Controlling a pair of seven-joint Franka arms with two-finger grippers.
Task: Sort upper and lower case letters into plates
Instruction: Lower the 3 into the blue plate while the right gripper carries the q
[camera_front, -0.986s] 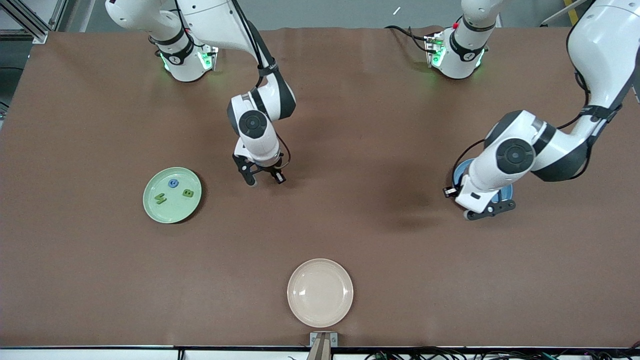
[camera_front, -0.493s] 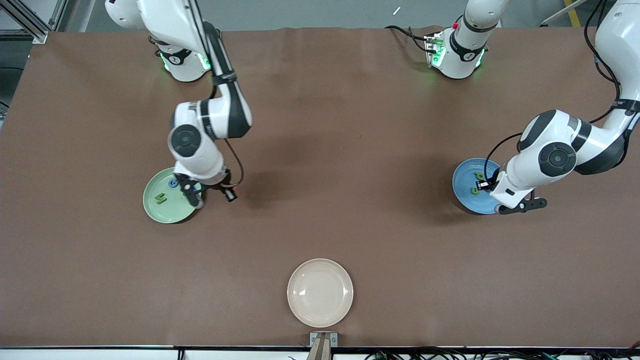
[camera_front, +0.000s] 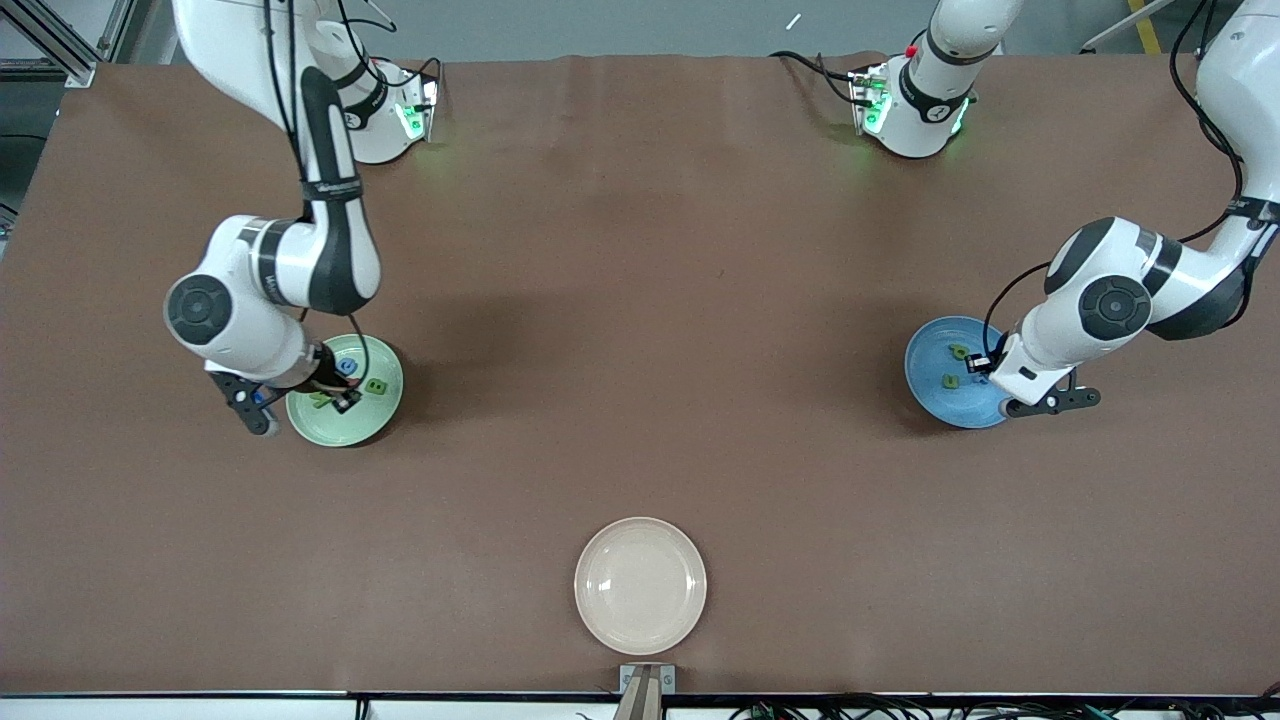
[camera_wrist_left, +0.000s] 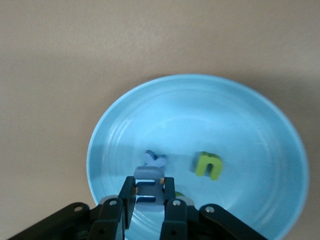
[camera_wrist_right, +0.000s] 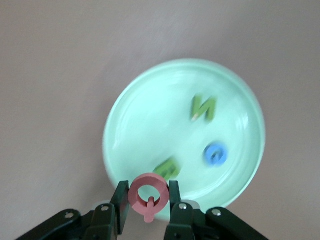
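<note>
My right gripper (camera_wrist_right: 148, 197) hangs over the rim of the pale green plate (camera_wrist_right: 150, 125), shut on a red Q (camera_wrist_right: 148, 192). In that plate lie a green N (camera_wrist_right: 203, 108), a blue G (camera_wrist_right: 215, 154) and a green B (camera_wrist_right: 167, 170). My left gripper (camera_wrist_left: 150, 192) is over the blue plate (camera_wrist_left: 200, 115), shut on a blue letter piece (camera_wrist_left: 150, 181). A green u (camera_wrist_left: 208, 165) and a blue t (camera_wrist_left: 155, 159) lie in that plate, with another green piece (camera_wrist_left: 178, 195) partly hidden by a finger. In the front view the pale green plate (camera_front: 350, 425) is toward the right arm's end and the blue plate (camera_front: 930, 365) toward the left arm's end.
A cream-beige plate (camera_front: 640, 585) with nothing in it sits near the table's front edge, midway between the arms. The brown table (camera_front: 640, 300) stretches bare between the two coloured plates.
The right arm swung from the table's middle across to the pale green plate. The left arm shifted toward its own end of the table, uncovering most of the blue plate.
</note>
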